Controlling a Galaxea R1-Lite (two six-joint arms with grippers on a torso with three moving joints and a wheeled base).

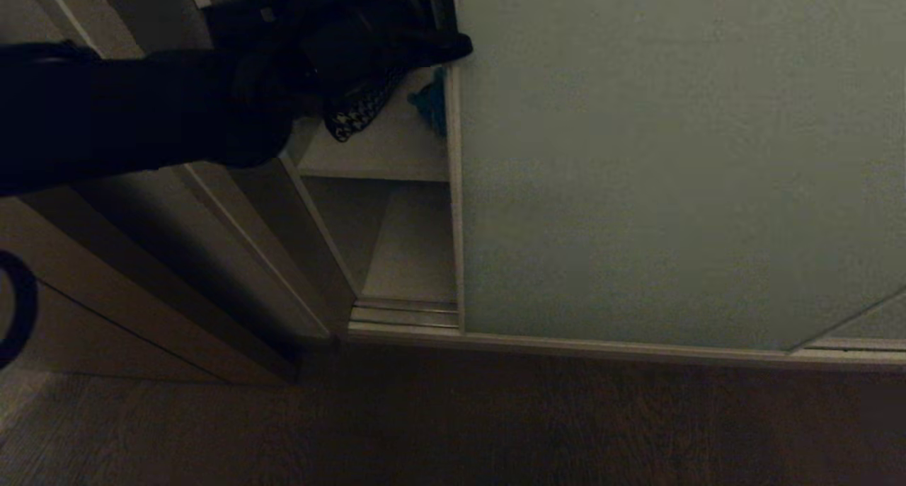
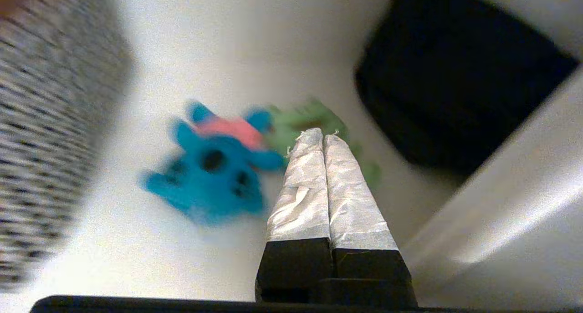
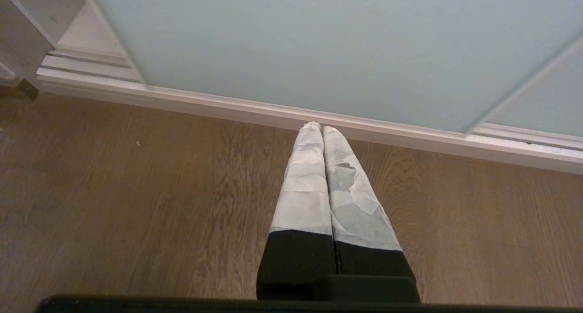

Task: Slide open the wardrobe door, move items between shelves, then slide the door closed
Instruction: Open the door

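The sliding wardrobe door (image 1: 672,160) is a pale grey-green panel, slid aside so that a narrow gap at its left edge shows the shelves. A teal plush toy (image 2: 214,171) with a pink patch and a green plush toy (image 2: 305,119) lie side by side on the upper off-white shelf (image 2: 136,249). The teal toy (image 1: 429,104) peeks out beside the door frame, with the lower shelf (image 1: 414,252) below it. My left gripper (image 2: 323,133) is shut and empty, and it hovers over the upper shelf with its tips in front of the green toy. My right gripper (image 3: 321,128) is shut and parked low over the floor.
A black-and-white houndstooth bag (image 2: 45,135) stands to one side of the toys, and a big black bag (image 2: 455,89) to the other. My dark left arm (image 1: 141,111) crosses in front of pale panelling (image 1: 233,259). A silvery floor track (image 1: 403,315) meets the wood floor (image 3: 136,190).
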